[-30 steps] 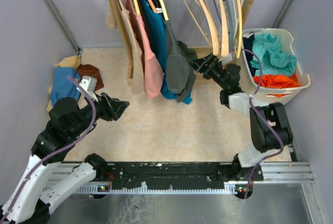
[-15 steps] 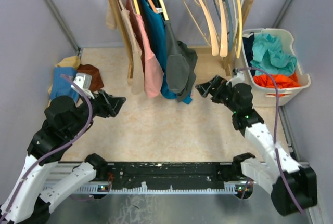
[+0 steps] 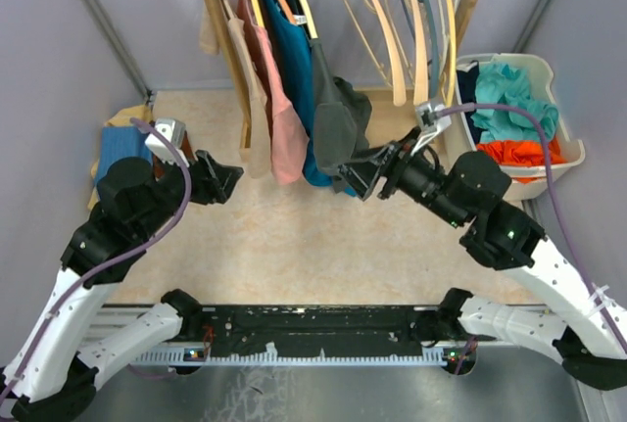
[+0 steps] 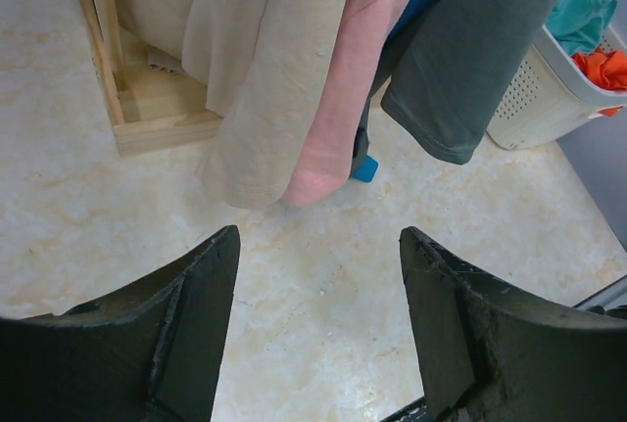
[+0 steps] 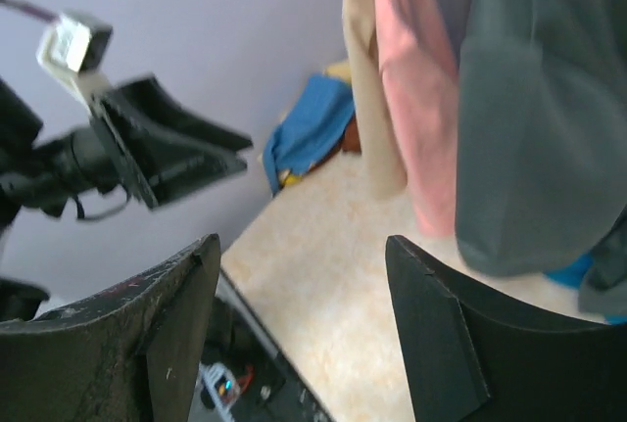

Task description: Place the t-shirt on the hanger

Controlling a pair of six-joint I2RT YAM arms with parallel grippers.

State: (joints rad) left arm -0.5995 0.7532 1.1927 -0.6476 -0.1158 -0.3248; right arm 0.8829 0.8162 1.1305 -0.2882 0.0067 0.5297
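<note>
The charcoal-grey t-shirt (image 3: 338, 120) hangs on the rack from a pale wooden hanger (image 3: 303, 3), beside a teal shirt and a pink garment. It also shows in the left wrist view (image 4: 480, 50) and in the right wrist view (image 5: 539, 109). My right gripper (image 3: 359, 178) is open and empty, just in front of the shirt's lower edge, apart from it. My left gripper (image 3: 231, 183) is open and empty over the floor, left of the hanging clothes. Both are open in their own views, the left (image 4: 318, 246) and the right (image 5: 304, 256).
A wooden clothes rack (image 3: 230, 25) holds a beige garment (image 4: 255, 79), the pink garment (image 4: 353, 70) and several empty wooden hangers (image 3: 387, 16). A white laundry basket (image 3: 544, 175) of clothes stands at the right. A pile of clothes (image 3: 118, 153) lies at the left wall.
My right arm has swung from beside the basket to the left and toward me; its gripper now sits in front of the grey shirt's lower part. My left gripper shifted slightly.
</note>
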